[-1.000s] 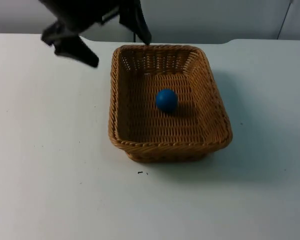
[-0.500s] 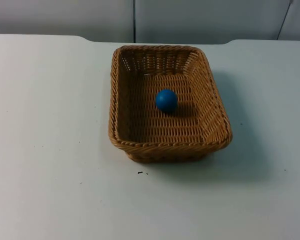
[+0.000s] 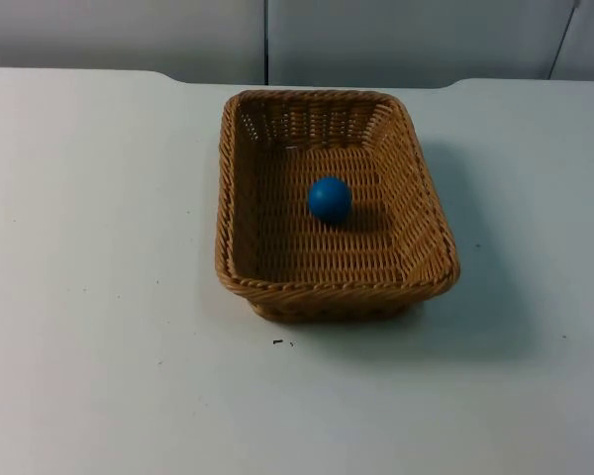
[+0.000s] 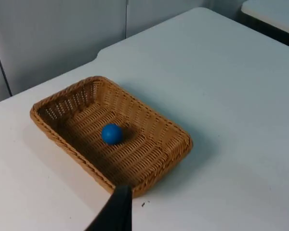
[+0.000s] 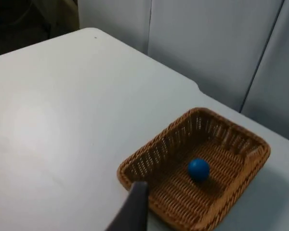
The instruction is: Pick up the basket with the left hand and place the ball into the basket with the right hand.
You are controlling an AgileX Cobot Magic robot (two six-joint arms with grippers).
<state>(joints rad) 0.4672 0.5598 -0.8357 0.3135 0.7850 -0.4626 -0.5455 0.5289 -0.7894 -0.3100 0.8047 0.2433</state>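
Basket (image 3: pixel 240 237): standing flat on the table (image 3: pixel 99 297), nothing gripping it.
Ball (image 3: pixel 330 199): blue, lying inside the basket, near its middle.
Left gripper (image 4: pixel 116 211): held well above and away from the basket; one fingertip visible, opening cannot be told.
Right gripper (image 5: pixel 133 209): likewise high and off the basket; opening cannot be told.

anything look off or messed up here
Nothing stands out. The wicker basket sits flat and upright on the white table, its weave intact, and the blue ball rests inside it on the floor. A few tiny dark specks lie on the table just beside the basket.
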